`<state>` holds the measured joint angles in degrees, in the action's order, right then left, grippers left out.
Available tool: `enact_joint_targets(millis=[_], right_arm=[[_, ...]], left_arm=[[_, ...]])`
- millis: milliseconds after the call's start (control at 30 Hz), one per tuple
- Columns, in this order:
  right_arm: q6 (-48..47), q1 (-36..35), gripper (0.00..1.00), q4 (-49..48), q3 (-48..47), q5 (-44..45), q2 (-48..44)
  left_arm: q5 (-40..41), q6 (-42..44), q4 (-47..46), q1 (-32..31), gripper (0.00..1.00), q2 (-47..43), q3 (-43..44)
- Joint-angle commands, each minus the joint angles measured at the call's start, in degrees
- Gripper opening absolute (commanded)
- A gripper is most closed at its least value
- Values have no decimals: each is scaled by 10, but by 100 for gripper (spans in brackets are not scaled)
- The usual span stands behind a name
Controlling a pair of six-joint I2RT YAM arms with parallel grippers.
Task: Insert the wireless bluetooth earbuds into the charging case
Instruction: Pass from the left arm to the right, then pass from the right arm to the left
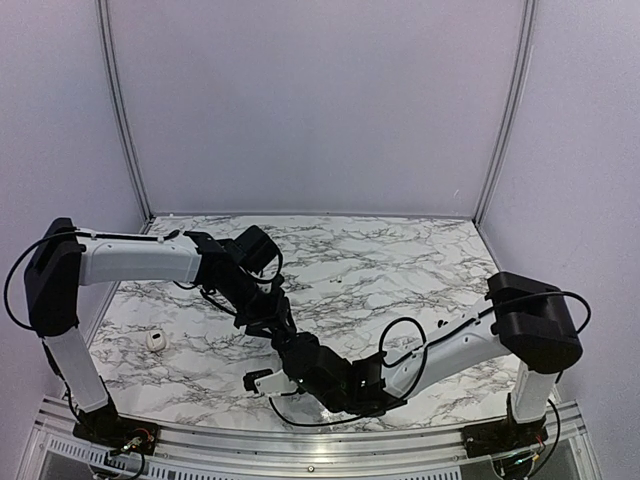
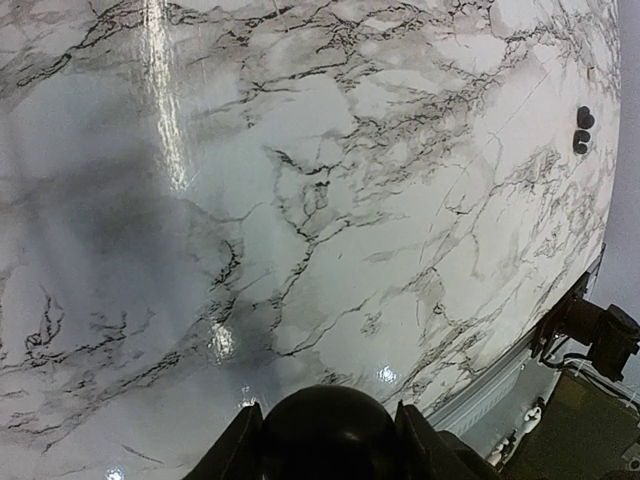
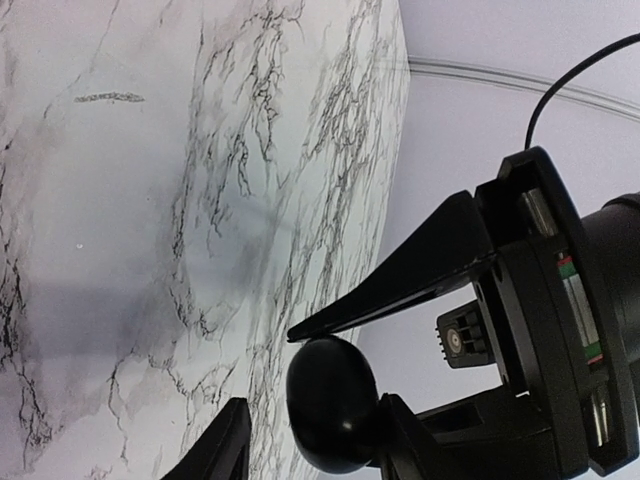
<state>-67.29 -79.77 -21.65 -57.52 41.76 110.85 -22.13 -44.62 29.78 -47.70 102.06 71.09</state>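
A glossy black rounded object [image 2: 330, 432] sits between the fingers of my left gripper [image 2: 325, 425], which is opening. In the right wrist view the same black object [image 3: 330, 400] hangs above the table, under a finger of the left gripper [image 3: 400, 290]. My right gripper [image 3: 314, 402] stands open around it: one finger touches it, the other is apart. Both grippers meet at the table's near middle [image 1: 283, 335]. Tiny dark buds, the earbuds [image 2: 582, 131], lie far off on the marble. A small white rounded thing with a dark spot, the charging case [image 1: 157, 340], lies alone at the left.
The marble table [image 1: 400, 270] is walled by grey panels at the back and sides. A metal rail [image 1: 300, 445] runs along the near edge by the arm bases. The right arm's black cable [image 1: 400, 335] loops above its forearm.
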Motion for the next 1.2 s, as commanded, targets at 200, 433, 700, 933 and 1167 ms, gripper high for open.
enact_joint_targets(millis=[200, 433, 700, 933, 1167], right_arm=[[-1, 18, 24, 2, -23, 32, 13], [0, 21, 13, -32, 6, 15, -28], [76, 44, 13, -42, 58, -65, -138], [255, 91, 14, -13, 93, -263, -283], [425, 193, 17, -5, 102, -458, -410]], left_arm=[[18, 5, 38, -17, 53, -28, 26], [31, 11, 41, -13, 71, -41, 37], [68, 24, 40, 76, 99, -121, 45], [228, 110, -56, 94, 99, -251, 31], [270, 215, -318, 93, 99, -451, -172]])
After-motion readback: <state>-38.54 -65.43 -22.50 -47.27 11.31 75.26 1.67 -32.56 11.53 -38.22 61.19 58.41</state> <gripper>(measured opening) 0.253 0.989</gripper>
